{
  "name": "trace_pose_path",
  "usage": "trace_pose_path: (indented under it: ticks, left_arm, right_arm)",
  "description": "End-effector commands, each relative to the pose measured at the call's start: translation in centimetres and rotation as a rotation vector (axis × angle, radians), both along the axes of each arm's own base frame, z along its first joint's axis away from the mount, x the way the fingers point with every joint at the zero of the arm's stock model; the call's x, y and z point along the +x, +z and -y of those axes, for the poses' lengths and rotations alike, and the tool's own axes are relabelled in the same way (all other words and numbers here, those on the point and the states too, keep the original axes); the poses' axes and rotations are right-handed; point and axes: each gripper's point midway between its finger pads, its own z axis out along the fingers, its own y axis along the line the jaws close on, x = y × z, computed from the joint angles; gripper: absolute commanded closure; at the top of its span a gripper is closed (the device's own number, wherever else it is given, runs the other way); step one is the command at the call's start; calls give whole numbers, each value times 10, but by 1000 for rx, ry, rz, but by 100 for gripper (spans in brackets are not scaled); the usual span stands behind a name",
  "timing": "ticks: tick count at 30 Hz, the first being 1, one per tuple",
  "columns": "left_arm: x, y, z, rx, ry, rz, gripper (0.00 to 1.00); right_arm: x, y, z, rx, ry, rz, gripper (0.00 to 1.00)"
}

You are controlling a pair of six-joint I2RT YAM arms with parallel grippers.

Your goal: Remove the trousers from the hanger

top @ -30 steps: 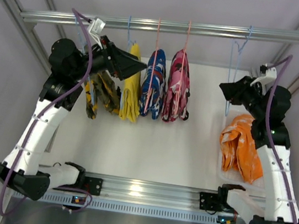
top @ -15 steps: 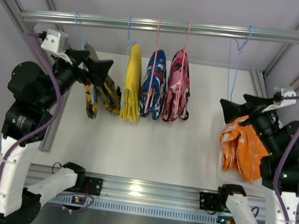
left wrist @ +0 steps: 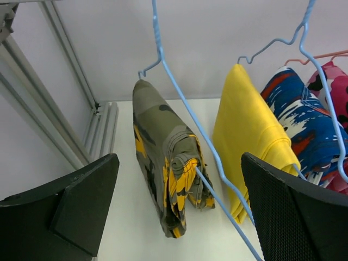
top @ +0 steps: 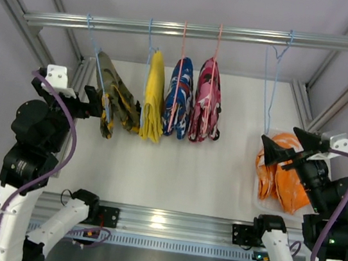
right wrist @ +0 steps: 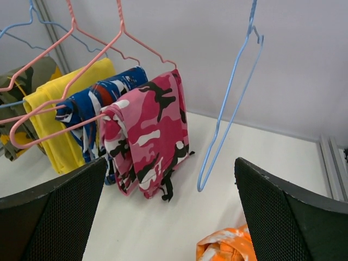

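Note:
An empty light-blue hanger [top: 271,86] hangs from the rail at the right, and it shows bare in the right wrist view [right wrist: 225,119]. Orange trousers [top: 280,181] lie crumpled below it in a white tray [top: 255,197]; their edge shows in the right wrist view [right wrist: 228,247]. My right gripper [top: 278,133] hovers open over them, apart from the hanger, with nothing between its fingers [right wrist: 170,163]. My left gripper [top: 100,104] is open and empty [left wrist: 179,163]. It faces olive-and-yellow camouflage trousers [left wrist: 168,163] folded over another blue hanger [left wrist: 190,125].
Yellow trousers [top: 152,98] on a blue hanger, blue patterned trousers [top: 180,99] and pink camouflage trousers [top: 207,103] on pink hangers hang mid-rail. The metal rail [top: 207,31] crosses the top. Frame posts stand at both sides.
Both arms have drawn back toward the near edge. The right gripper left the empty hanger and opened. The left gripper moved left from the yellow trousers to the camouflage trousers.

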Motion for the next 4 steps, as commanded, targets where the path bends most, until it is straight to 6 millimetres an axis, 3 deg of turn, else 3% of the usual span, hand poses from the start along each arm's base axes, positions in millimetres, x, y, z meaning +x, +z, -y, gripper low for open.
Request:
trace_pose_path:
  ticks: [1, 4]
  left_arm:
    - [-1, 12, -10, 30, 47, 41, 1]
    - [-1, 13, -19, 45, 92, 47, 1]
  right_arm:
    - [-1, -1, 4, -18, -22, 0, 0]
    - [1, 2, 4, -19, -24, 7, 1]
